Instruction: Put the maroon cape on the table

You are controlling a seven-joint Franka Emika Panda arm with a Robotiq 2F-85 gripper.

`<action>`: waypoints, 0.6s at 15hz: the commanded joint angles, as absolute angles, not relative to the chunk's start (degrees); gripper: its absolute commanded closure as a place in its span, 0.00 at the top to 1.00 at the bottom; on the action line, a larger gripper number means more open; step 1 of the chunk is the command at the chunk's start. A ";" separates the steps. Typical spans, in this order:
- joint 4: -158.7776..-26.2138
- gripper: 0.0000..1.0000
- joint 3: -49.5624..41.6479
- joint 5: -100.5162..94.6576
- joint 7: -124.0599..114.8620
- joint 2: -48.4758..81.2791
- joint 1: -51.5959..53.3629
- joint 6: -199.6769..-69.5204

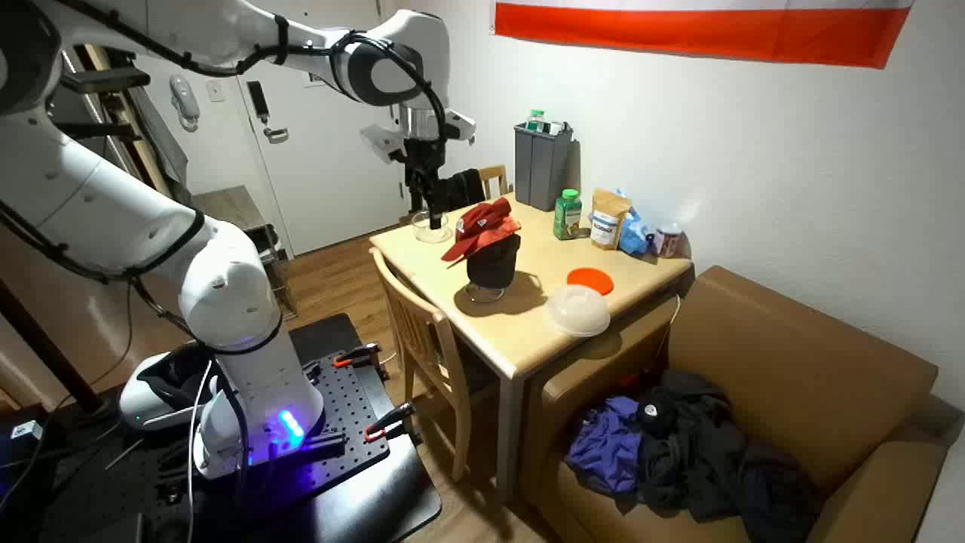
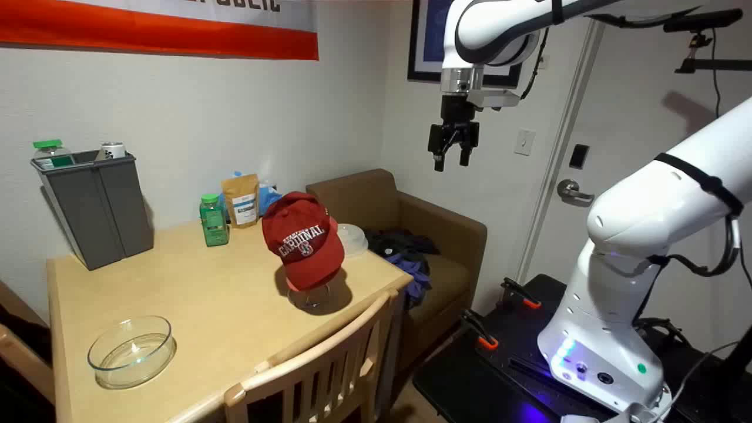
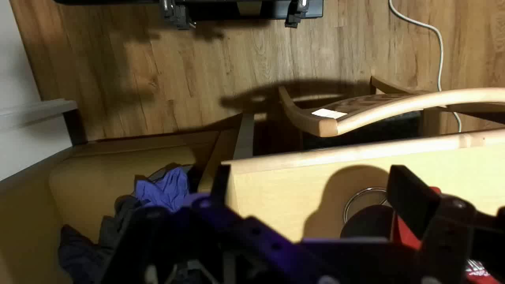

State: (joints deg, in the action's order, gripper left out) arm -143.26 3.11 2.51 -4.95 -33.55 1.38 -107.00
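The maroon cap [image 1: 482, 225], with white lettering on its front, sits tilted on a wire stand [image 1: 486, 292] on the wooden table [image 1: 520, 343]. In an exterior view the cap [image 2: 302, 241] shows its front and brim. A black rounded thing [image 1: 494, 262], perhaps another cap, is under it. My gripper [image 2: 452, 160] is open and empty, in the air above table height and apart from the cap. It also shows in an exterior view [image 1: 427, 207]. In the wrist view the open fingers [image 3: 309, 177] are above the table edge; the right finger hides part of the red cap [image 3: 408, 232].
A glass bowl [image 2: 132, 352], grey bin [image 2: 97, 208], green-capped bottle [image 2: 214, 220] and brown pouch [image 2: 242, 200] stand on the table. An orange lid [image 1: 590, 281] and translucent cover [image 1: 579, 311] lie near its edge. A chair [image 1: 422, 332] and a couch [image 1: 799, 362] with clothes adjoin.
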 commanded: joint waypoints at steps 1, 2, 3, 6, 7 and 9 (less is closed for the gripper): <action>-143.16 1.00 3.06 2.47 -4.96 -33.53 1.42 -106.88; -143.16 1.00 3.06 2.47 -4.96 -33.53 1.42 -106.88; -142.81 1.00 3.08 2.93 -4.90 -32.83 1.66 -107.26; -141.31 1.00 4.17 3.11 -5.45 -29.61 2.36 -109.80; -140.68 1.00 4.51 3.17 -5.61 -28.24 2.74 -110.80; -138.63 1.00 5.19 3.76 -4.92 -24.03 4.04 -112.99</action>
State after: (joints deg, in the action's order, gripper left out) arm -142.51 4.09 2.53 -4.95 -30.36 2.62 -110.80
